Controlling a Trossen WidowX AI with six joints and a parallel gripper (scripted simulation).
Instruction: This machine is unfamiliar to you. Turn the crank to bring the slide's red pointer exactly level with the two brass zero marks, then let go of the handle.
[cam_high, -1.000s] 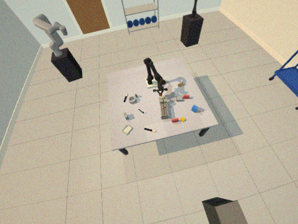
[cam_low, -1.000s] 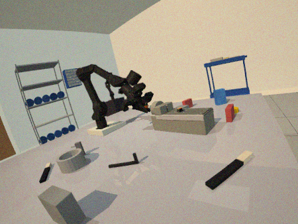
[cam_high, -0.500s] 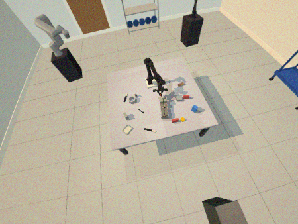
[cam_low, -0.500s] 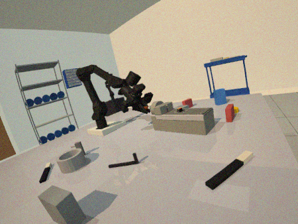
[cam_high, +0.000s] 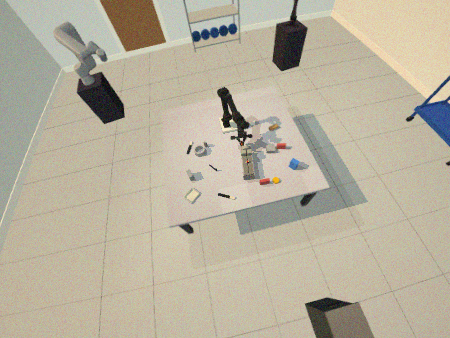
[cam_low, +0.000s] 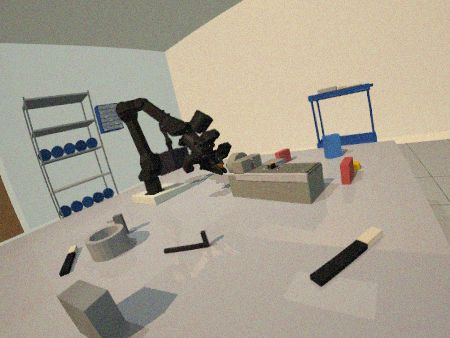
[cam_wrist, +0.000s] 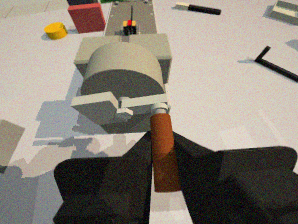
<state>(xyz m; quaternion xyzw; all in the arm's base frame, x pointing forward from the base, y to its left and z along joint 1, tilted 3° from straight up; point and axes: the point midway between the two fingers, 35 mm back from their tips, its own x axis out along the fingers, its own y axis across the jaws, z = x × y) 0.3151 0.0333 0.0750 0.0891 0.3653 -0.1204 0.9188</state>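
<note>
The machine is a long grey-beige box (cam_high: 248, 172) (cam_low: 275, 191) with a round drum housing (cam_wrist: 122, 62) at its near end in the wrist view. A pale crank arm (cam_wrist: 142, 101) runs across the drum's face to the brown crank handle (cam_wrist: 164, 150). My gripper (cam_wrist: 158, 134) (cam_high: 242, 142) (cam_low: 221, 170) is shut on the handle, one black finger on each side. The slide (cam_wrist: 129, 29) with its red pointer (cam_wrist: 130, 22) sits on the box's top, small in every view. The two brass zero marks are too small to tell from the pointer, so its offset cannot be read.
A red block (cam_wrist: 87, 19) (cam_low: 346, 170) and a yellow disc (cam_wrist: 55, 31) stand beside the box's far end. A blue cylinder (cam_low: 332, 146) stands beyond. A grey ring-shaped cup (cam_low: 106, 242), a black L-shaped rod (cam_low: 186, 247) and a black bar with a pale end (cam_low: 340, 262) lie on the other side.
</note>
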